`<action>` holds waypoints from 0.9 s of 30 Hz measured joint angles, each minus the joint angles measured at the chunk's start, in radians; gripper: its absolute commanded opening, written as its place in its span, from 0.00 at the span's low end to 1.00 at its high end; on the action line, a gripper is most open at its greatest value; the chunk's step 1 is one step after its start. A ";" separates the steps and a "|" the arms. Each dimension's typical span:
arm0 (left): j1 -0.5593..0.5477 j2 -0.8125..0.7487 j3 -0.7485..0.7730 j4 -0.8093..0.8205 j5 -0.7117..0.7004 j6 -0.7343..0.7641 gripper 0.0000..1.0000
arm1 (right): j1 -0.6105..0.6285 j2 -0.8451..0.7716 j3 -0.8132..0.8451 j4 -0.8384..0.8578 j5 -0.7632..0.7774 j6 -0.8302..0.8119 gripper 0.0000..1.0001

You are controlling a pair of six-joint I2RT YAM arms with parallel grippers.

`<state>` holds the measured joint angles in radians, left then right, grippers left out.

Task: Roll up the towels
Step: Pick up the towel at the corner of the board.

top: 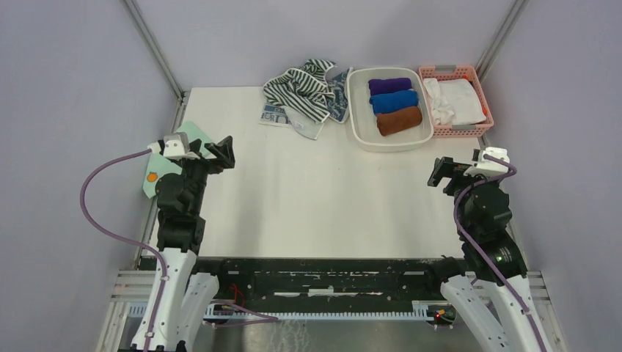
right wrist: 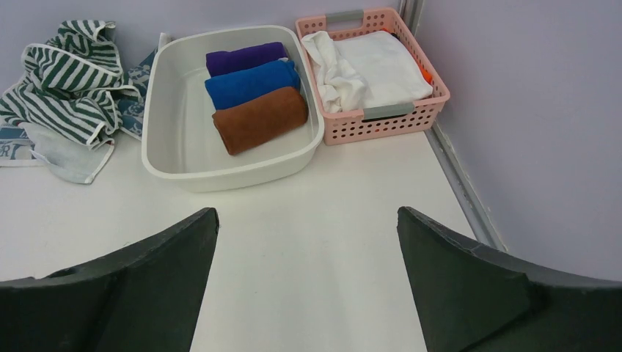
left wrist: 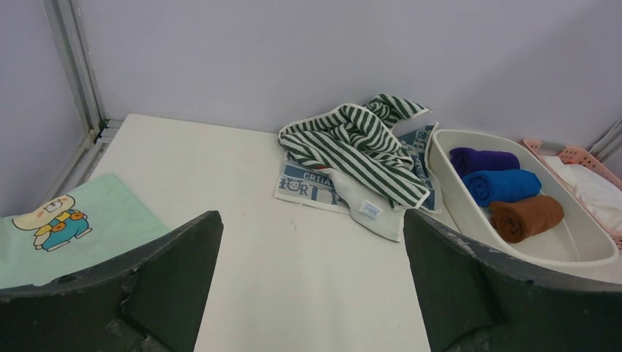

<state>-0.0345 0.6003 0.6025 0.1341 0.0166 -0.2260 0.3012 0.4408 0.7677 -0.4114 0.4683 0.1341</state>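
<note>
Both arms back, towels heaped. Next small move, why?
Probably reach the left gripper toward the striped towel and lift it off: it lies crumpled on top of the blue-grey towel, so neither can be spread flat for rolling. The gripper is open, empty, and nearer that heap.

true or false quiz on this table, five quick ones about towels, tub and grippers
1. The striped towel lies crumpled on top of the blue-grey towel. True.
2. The white tub holds four rolls. False: three, a purple roll, a blue roll and a brown roll.
3. The left gripper and right gripper are both open, holding nothing. True.
4. The pink basket is empty. False: white cloth lies in it.
5. Both towels are rolled. False: neither is.
</note>
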 measured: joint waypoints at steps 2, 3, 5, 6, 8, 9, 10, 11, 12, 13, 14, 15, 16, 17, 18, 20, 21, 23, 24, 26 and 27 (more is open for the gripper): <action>0.000 0.003 0.000 0.003 0.010 0.000 0.99 | 0.000 0.000 0.000 0.000 0.000 0.000 1.00; 0.000 0.006 0.000 0.003 0.014 0.000 0.99 | 0.000 0.001 0.000 0.000 0.000 0.000 1.00; 0.000 0.010 0.000 0.004 0.020 0.000 0.99 | 0.000 0.003 0.000 0.000 -0.001 0.002 1.00; 0.000 0.013 -0.001 0.005 0.022 -0.001 0.99 | 0.000 0.004 0.000 0.000 -0.001 0.003 1.00; 0.000 0.024 -0.002 0.013 0.035 -0.002 0.99 | 0.000 0.005 0.000 0.000 0.000 0.003 1.00; 0.000 0.033 -0.002 0.017 0.044 -0.002 0.99 | 0.000 0.005 0.000 0.000 0.000 0.003 1.00; 0.000 0.041 -0.002 0.020 0.051 -0.002 0.99 | 0.000 0.005 0.000 0.000 0.000 0.003 1.00; 0.000 0.050 -0.002 0.022 0.061 -0.002 0.99 | 0.000 0.005 0.000 0.000 0.000 0.003 1.00; 0.000 0.061 -0.002 0.025 0.070 -0.003 0.99 | 0.000 0.005 0.000 0.000 0.000 0.003 1.00; 0.000 0.070 -0.002 0.026 0.074 -0.004 0.99 | 0.000 0.005 0.000 0.000 0.000 0.003 1.00; 0.000 0.079 -0.002 0.026 0.080 -0.005 0.99 | 0.000 0.004 0.000 0.000 0.000 0.003 1.00; 0.000 0.096 -0.002 0.025 0.090 -0.009 0.99 | 0.000 0.003 0.000 0.000 0.001 0.005 1.00; 0.000 0.109 0.000 0.025 0.095 -0.012 1.00 | 0.000 0.001 0.000 0.000 0.002 0.008 1.00; 0.000 0.131 0.005 0.024 0.101 -0.017 1.00 | 0.000 0.000 -0.002 0.000 0.002 0.011 1.00; -0.001 0.155 0.015 0.023 0.109 -0.024 0.99 | 0.000 -0.002 -0.004 0.000 0.002 0.015 1.00; -0.010 0.225 0.054 0.021 0.121 -0.044 0.97 | 0.000 -0.001 -0.009 -0.001 0.001 0.021 1.00; -0.018 0.274 0.083 0.019 0.123 -0.059 0.97 | 0.000 0.000 -0.010 -0.001 0.000 0.022 1.00; -0.042 0.375 0.144 0.017 0.127 -0.082 0.94 | 0.000 0.002 -0.011 -0.001 -0.005 0.026 1.00; -0.063 0.450 0.190 0.014 0.128 -0.100 0.94 | 0.000 0.003 -0.011 -0.001 -0.008 0.026 1.00; -0.102 0.591 0.277 0.011 0.127 -0.125 0.94 | 0.000 0.003 -0.013 -0.001 -0.024 0.027 1.00; -0.126 0.668 0.322 0.008 0.124 -0.139 0.94 | 0.000 0.003 -0.013 -0.001 -0.029 0.027 1.00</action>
<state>-0.1604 1.2682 0.9245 0.1417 0.1402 -0.3649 0.3012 0.4435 0.7544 -0.4126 0.4389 0.1616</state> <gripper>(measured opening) 0.940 0.999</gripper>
